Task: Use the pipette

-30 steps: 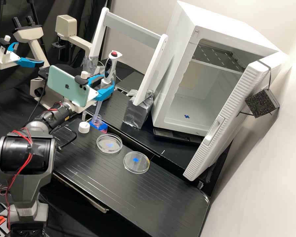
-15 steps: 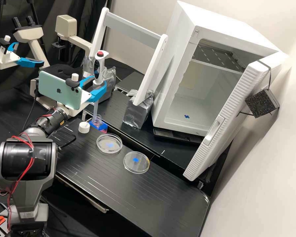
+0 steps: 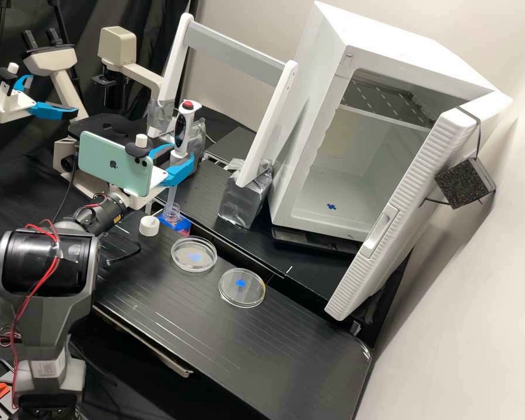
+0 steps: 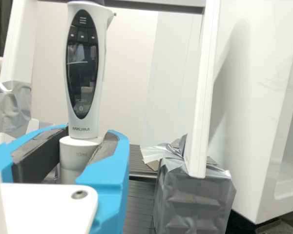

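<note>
The claw (image 3: pixel 179 160) is clamped w/ a finger on either side of the pipette (image 3: pixel 181 132), its tip (image 3: pixel 171 198) in the mouth of the open bottle (image 3: pixel 174 219), w/ the white cap (image 3: pixel 149 226) just beside & 2 clear dishes, 1st (image 3: pixel 193 263) & 2nd (image 3: pixel 241 296), on the bench (image 3: pixel 233 350).

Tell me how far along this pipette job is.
Done: the bottle is open, its cap beside it, and the gripper holds the pipette. In hand: the pipette's tip appears to be in the bottle; whether liquid is drawn, I can't tell. Left, probably: lifting it out and dispensing, perhaps into the round dishes on the bench.
</note>
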